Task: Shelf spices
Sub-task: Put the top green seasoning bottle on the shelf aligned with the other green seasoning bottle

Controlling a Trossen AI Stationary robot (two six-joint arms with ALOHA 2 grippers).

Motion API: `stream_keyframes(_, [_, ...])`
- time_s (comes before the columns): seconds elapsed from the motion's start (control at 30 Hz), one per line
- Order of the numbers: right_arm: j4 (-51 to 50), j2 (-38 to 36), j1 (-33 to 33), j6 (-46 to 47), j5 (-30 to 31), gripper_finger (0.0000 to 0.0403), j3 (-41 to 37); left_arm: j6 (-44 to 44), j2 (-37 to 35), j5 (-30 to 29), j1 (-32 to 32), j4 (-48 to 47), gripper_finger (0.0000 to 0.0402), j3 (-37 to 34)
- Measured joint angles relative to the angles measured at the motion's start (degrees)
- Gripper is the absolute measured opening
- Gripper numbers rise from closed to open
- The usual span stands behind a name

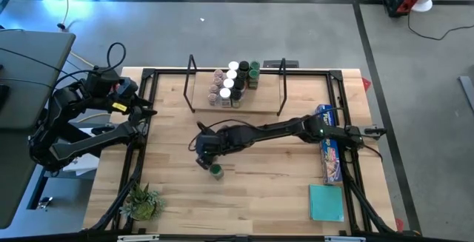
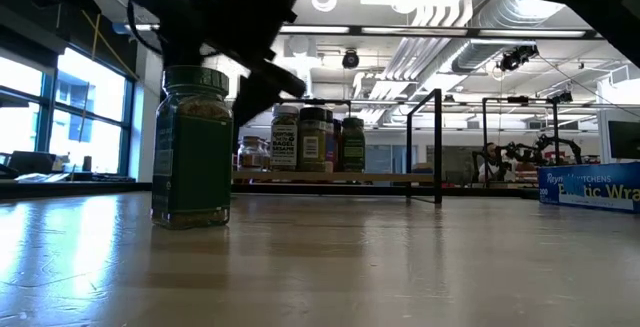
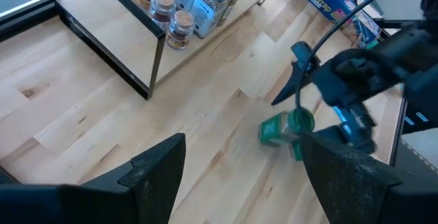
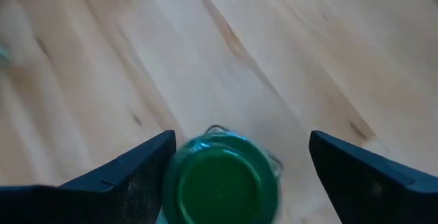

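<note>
High view shows my right gripper [image 1: 207, 160] over the table's middle, in front of the shelf [image 1: 235, 106], jaws spread wide above a green-lidded spice jar [image 1: 215, 171] standing upright on the wood, not gripped. The other spices [image 1: 234, 83] are clustered on the shelf board. My left gripper [image 1: 145, 109] waits left of the shelf, jaws apart and empty.

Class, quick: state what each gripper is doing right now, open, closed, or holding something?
Left gripper: open, empty, at the table's left edge.
Right gripper: open, above the green-lidded spice jar, not gripping it.
</note>
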Motion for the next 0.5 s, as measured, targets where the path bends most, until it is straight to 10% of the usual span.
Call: stream_keyframes(0.5, [-14.28, -3.06, -2.72, -4.08, -6.2, 0.0318, 0.08, 0.07, 0.0, 0.02, 0.0, 0.0, 0.0282, 0.0])
